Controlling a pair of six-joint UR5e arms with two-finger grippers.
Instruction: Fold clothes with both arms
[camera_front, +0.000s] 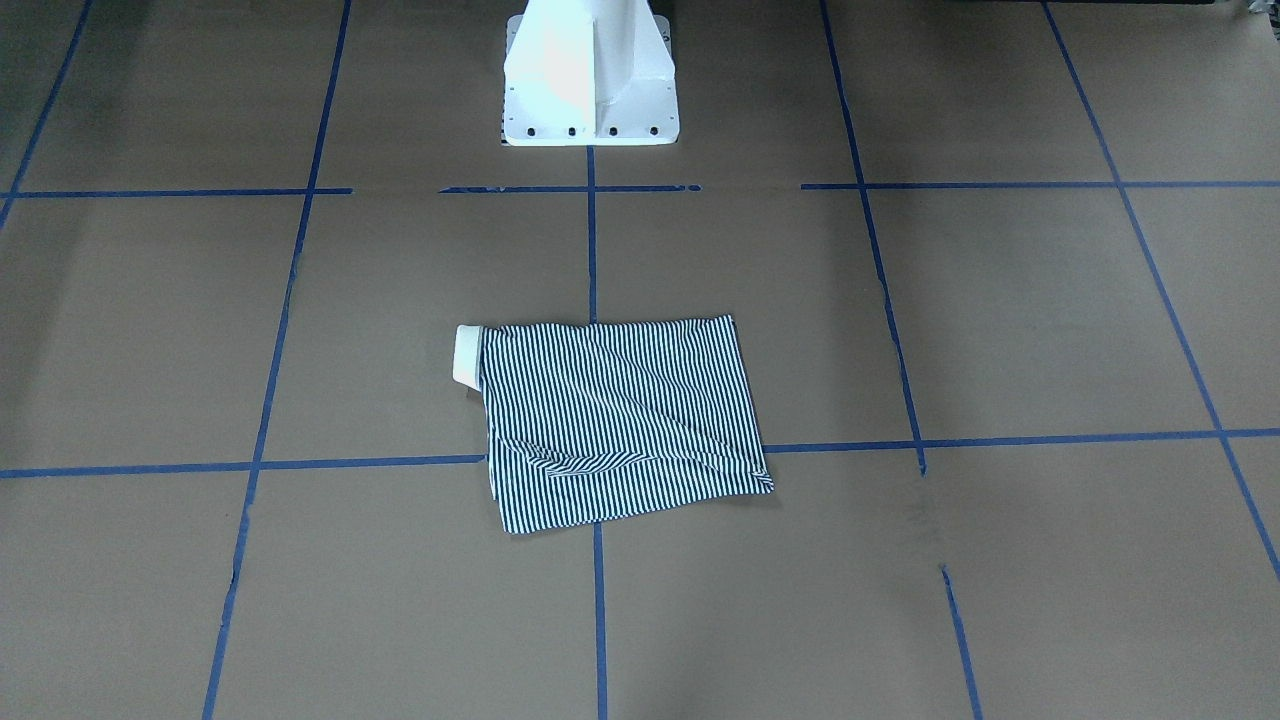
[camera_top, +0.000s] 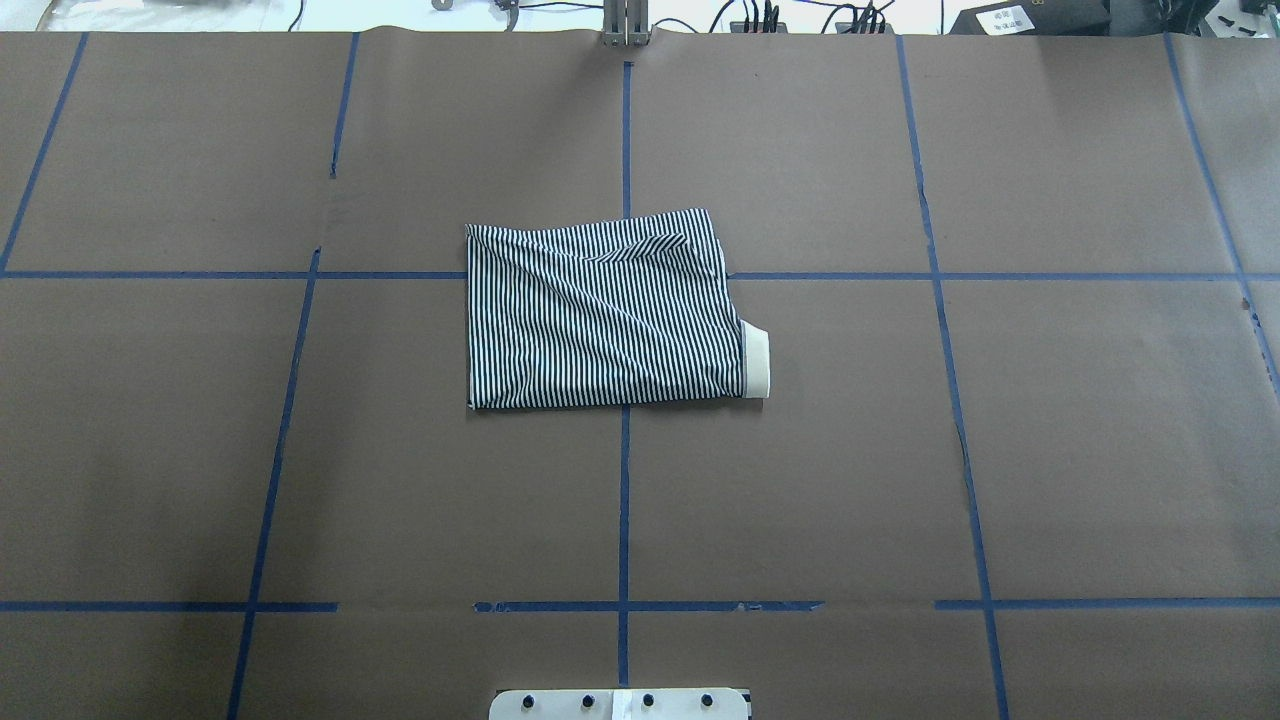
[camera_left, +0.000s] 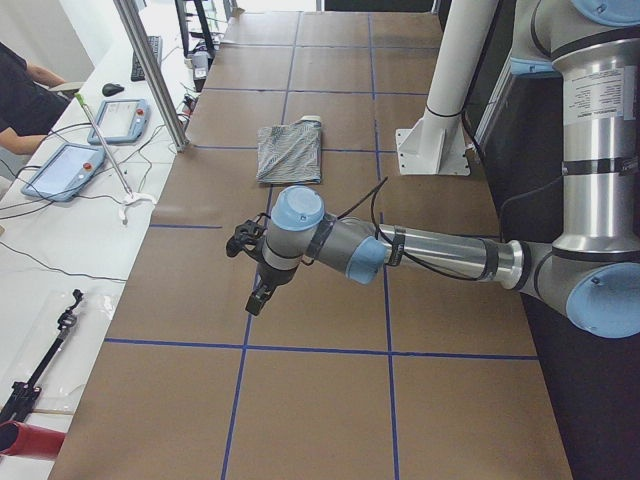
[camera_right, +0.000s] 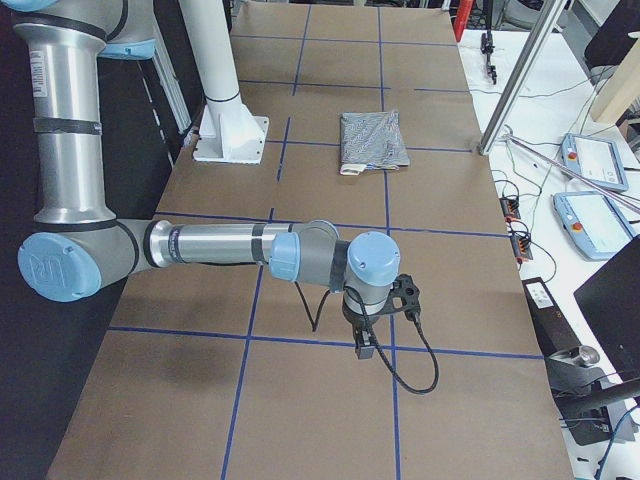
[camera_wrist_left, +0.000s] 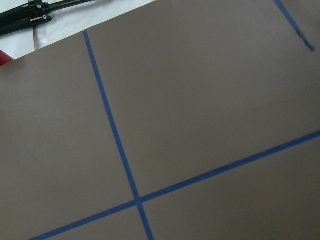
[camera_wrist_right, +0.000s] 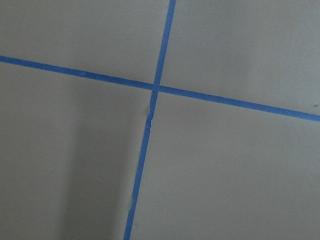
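Left pincer (camera_left: 257, 298) and right pincer (camera_right: 366, 346) hang over the table (camera_front: 1000, 300) at opposite ends, well apart from the striped polo shirt (camera_top: 600, 315); only the side views show them, so released or clenched cannot be told. Shirt lies mid-table, folded to a rectangle, white collar (camera_top: 757, 362) protruding at one edge. Risk: a further grasp may catch only the top layer and drag the fold open. Overhead and front views give the shirt's outline but neither pincer; wrist views show blue tape lines (camera_wrist_right: 75, 71) and no cloth.
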